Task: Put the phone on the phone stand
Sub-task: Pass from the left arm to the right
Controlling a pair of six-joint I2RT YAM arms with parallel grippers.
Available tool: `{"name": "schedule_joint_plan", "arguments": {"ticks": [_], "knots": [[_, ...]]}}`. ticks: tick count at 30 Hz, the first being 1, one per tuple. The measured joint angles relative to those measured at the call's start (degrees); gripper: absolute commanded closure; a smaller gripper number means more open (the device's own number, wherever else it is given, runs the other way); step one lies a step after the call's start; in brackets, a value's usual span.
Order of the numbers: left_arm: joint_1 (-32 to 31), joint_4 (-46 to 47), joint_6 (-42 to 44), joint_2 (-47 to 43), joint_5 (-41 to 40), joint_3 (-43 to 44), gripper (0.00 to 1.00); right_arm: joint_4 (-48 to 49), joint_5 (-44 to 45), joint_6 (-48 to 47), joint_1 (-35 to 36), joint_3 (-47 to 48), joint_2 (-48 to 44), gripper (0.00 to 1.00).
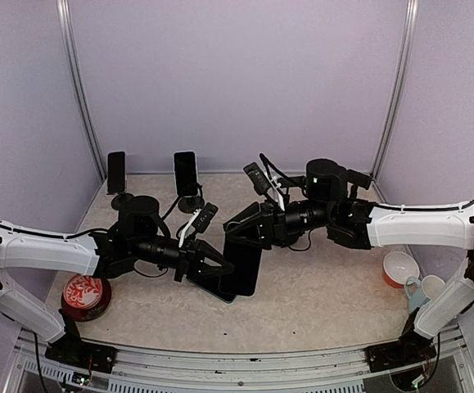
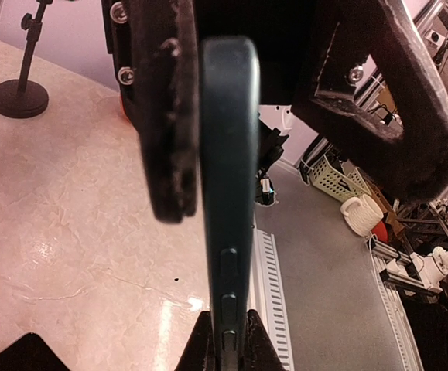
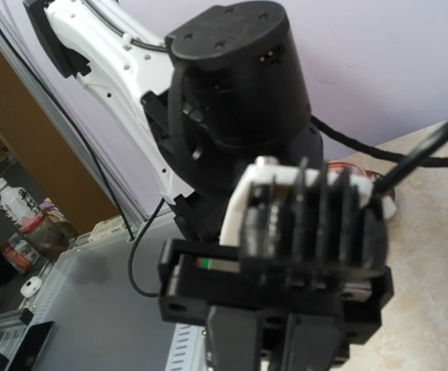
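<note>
Above the table's middle, the left gripper (image 1: pixel 212 268) is clamping tight on the phone (image 1: pixel 245 274), holding it on edge. The right gripper (image 1: pixel 241 229) is hovering at its upper end, jaws partly apart; whether it is gripping, I cannot tell. The phone is looking stiff, smooth, fairly light and breakable, so pinching its flat faces, clear of the side buttons, is seeming safest. The phone stand (image 1: pixel 191 199) is standing well apart, behind.
</note>
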Motion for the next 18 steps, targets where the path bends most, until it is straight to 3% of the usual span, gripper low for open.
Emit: {"name": "schedule_joint_plan", "arguments": {"ticks": [8,16,18], "knots": [[0.0,0.0,0.0,0.0,0.0,0.0,1.00,-0.4,1.0,-1.5,0.2,0.0,0.2,0.71],[-0.2,0.2,0.3,0.0,0.1,0.0,1.00,-0.9,2.4,-1.7,0.2,0.0,0.3,0.99],[-0.2,0.0,0.9,0.0,-0.1,0.0,1.00,-1.3,2.8,-1.2,0.2,0.0,0.3,1.00]]}}
